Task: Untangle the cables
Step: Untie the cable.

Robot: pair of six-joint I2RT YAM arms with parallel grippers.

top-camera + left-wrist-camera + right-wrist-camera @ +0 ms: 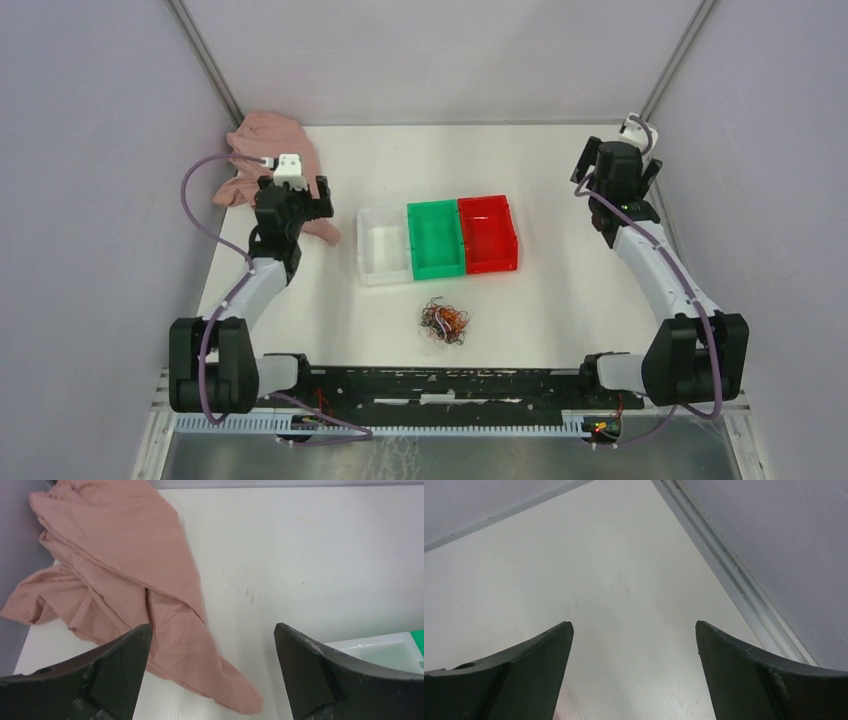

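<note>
The left fingers (120, 670) stand wide apart with nothing between them, above the edge of a crumpled pink cloth (115, 570). The right fingers (539, 670) are equally spread and hold nothing, over the far right corner of the surface (560, 300). The cables (444, 322) lie in a roundish wad with no clear long axis or heading, near the green bin (436, 238) on its near side, well apart from both arms.

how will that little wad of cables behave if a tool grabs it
The cables look hair-thin and curly, so the wad is probably floppy and very light. Loose loops stick out around it, so a pinch may lift only a few strands while the rest drags.
</note>
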